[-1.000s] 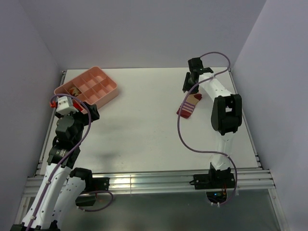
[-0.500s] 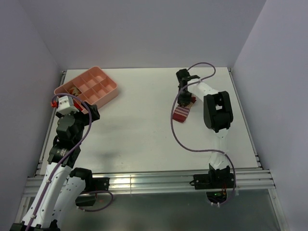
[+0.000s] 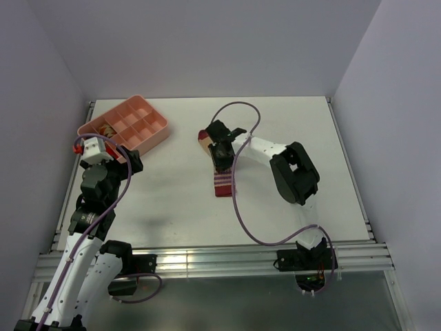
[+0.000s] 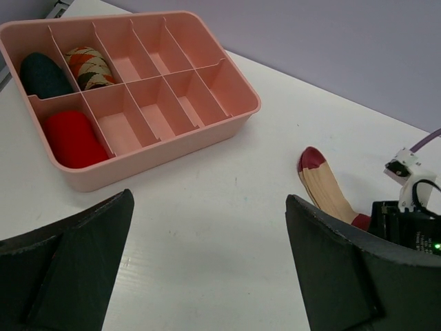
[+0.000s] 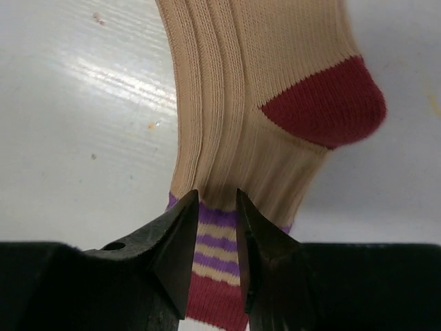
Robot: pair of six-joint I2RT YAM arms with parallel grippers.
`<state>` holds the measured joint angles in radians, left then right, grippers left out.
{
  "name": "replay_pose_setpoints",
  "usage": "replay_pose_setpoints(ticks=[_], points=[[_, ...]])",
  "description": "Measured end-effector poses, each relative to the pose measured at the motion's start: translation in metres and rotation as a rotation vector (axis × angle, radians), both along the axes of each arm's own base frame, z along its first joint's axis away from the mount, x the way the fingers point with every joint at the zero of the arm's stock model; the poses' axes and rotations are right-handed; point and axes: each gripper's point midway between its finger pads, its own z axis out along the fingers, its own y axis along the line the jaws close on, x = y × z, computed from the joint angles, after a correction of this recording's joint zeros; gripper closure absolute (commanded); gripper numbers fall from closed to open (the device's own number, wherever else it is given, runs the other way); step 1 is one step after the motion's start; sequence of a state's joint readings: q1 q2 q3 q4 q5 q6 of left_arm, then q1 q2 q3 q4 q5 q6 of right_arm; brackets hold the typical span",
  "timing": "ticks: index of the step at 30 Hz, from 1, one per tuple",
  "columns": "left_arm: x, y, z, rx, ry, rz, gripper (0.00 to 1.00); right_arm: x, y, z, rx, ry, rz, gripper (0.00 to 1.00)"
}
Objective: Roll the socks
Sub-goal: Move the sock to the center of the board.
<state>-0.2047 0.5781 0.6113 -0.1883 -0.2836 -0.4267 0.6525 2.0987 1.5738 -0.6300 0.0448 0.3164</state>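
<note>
1. The right gripper [image 5: 217, 207] is opening just over the striped sock's leg, jaws narrow; the sock is lying flat mid-table.
2. The left gripper [image 4: 208, 200] is hanging wide open and empty near the far-left tray [image 4: 158, 155].
3. Rolling is seemingly only starting; the next move is calling for turning the cuff over toward the toe.

A pink divided tray [image 4: 158, 155] holds a dark bundle [image 4: 45, 74] and a red bundle [image 4: 72, 138].

No text, label, brand or number could be read in any view. Small white tag [image 4: 401, 163] by the purple cable [image 4: 430, 138] was too small to make out. Pink tray [image 4: 172, 146] and striped sock [image 5: 227, 103] showed no lettering.
</note>
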Motion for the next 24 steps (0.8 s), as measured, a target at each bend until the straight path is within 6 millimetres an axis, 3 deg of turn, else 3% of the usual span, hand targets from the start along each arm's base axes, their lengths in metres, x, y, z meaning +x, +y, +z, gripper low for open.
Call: replay_pose_setpoints(ticks=[4, 9, 19, 24], points=[[0.000, -0.004, -0.001, 0.012, 0.003, -0.026, 0.03, 0.003, 0.003, 0.025, 0.056, -0.044, 0.004, 0.64], [0.002, -0.016, -0.003, 0.034, 0.012, -0.103, 0.07, 0.026, 0.009, 0.058, 0.117, -0.145, 0.020, 0.64], [0.010, -0.042, -0.037, 0.046, 0.152, -0.247, 0.07, 0.024, 0.008, 0.036, 0.153, -0.131, 0.050, 0.65], [0.016, -0.064, -0.034, 0.039, 0.175, -0.351, 0.08, 0.028, -0.007, 0.033, 0.183, -0.156, 0.020, 0.59]])
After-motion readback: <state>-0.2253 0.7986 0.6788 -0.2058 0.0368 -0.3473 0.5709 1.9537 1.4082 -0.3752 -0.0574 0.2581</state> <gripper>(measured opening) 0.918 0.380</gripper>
